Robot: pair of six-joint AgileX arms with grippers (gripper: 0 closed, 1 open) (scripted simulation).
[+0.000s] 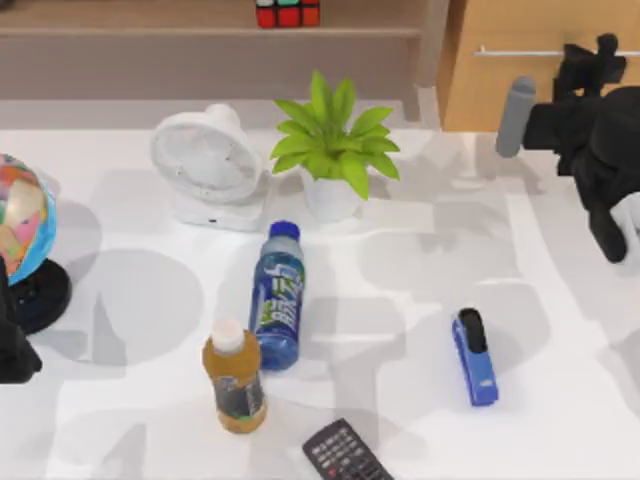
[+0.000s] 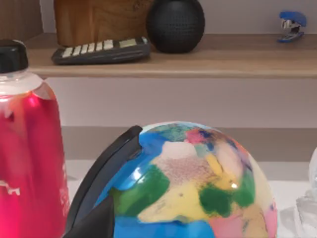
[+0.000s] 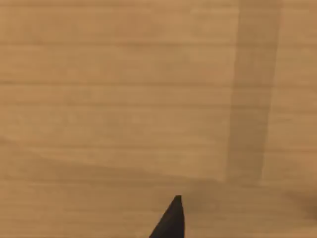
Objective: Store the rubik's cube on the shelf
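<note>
The rubik's cube point(image 1: 287, 12), black-framed with red stickers showing, sits on the light-brown shelf point(image 1: 150, 20) at the back, a little left of centre. Nothing touches it. My right gripper point(image 1: 590, 62) is up at the far right, in front of the orange-wood cabinet point(image 1: 500, 85) and well to the right of the cube. The right wrist view has plain wood close up, with one dark fingertip point(image 3: 173, 218) against it. My left arm point(image 1: 12, 345) is parked at the table's left edge beside the globe point(image 1: 20, 215).
On the white table stand a fan point(image 1: 208, 165), a potted plant point(image 1: 335, 150), a blue bottle point(image 1: 277, 295), an amber bottle point(image 1: 234, 378), a blue stapler point(image 1: 475, 357) and a remote point(image 1: 345, 453). The left wrist view holds the globe point(image 2: 188, 183), a red bottle point(image 2: 27, 148) and a calculator point(image 2: 101, 49).
</note>
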